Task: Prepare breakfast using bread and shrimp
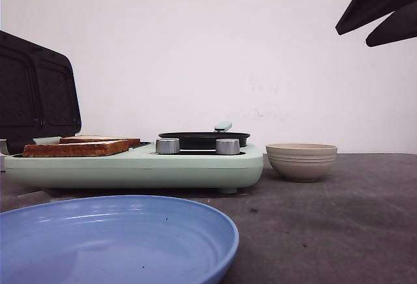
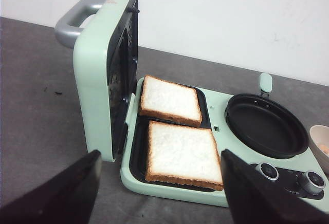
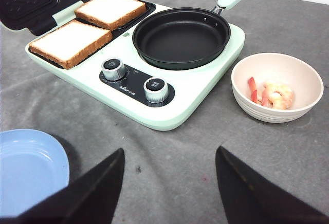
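Note:
Two slices of bread lie side by side in the open sandwich tray of a mint-green breakfast maker [image 2: 175, 196]: the near slice [image 2: 182, 153] and the far slice [image 2: 169, 98]. They also show in the front view [image 1: 81, 146] and the right wrist view [image 3: 72, 41]. Shrimp [image 3: 271, 94] lie in a beige bowl [image 3: 244, 100]. My left gripper [image 2: 159, 153] is open and empty, above and in front of the near slice. My right gripper [image 3: 170, 148] is open and empty over the grey table, in front of the maker; it shows high at the right in the front view [image 1: 352, 38].
The maker's lid [image 2: 100, 80] stands open at its left. A black frying pan [image 3: 180, 39] sits on the maker's right half, behind two knobs [image 3: 114, 69]. A blue plate [image 1: 117, 245] lies at the front left. The bowl [image 1: 301, 160] stands right of the maker.

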{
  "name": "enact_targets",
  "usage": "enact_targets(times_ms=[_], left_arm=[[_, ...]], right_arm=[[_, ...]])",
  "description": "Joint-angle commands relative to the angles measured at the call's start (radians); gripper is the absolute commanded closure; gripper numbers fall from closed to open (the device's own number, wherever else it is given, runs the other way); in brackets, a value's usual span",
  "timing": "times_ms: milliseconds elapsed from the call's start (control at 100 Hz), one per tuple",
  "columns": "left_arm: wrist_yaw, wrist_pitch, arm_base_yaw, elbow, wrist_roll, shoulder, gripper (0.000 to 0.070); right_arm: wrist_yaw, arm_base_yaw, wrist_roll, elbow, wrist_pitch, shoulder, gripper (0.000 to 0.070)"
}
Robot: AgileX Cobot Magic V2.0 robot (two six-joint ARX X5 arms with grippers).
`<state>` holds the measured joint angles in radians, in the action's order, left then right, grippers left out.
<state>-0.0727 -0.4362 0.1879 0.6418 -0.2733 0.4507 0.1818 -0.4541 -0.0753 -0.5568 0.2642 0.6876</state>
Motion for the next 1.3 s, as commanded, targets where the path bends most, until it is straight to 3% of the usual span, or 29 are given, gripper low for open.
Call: enact_targets(times_ms=[0,420,750,950,1290], left_arm=[[0.001,0.011,0.001,0.002,-0.005,0.009,0.0304],[-0.010,0.015,-0.005,0.002,-0.037,0.037,0.0300],[0.008,0.054,-0.112,0.002,-0.170,0.106,0.0255],[0.129,0.170,-0.228,0.002,-0.291,0.178,0.0255],[0.417,0.429,-0.504,0.002,-0.551,0.338,0.0255]], right_arm=[[0.000,-0.003,-0.003,-0.006,-0.014,0.003,0.0362],[0.000,-0.003,-0.003,-0.006,-0.033,0.003,0.0362],[0.000,-0.003,-0.003,-0.006,-0.033,0.003,0.0362],[0.000,-0.003,-0.003,-0.006,-0.033,0.003,0.0362],[0.001,-0.003,-0.003,-0.006,-0.033,0.003,0.0362]])
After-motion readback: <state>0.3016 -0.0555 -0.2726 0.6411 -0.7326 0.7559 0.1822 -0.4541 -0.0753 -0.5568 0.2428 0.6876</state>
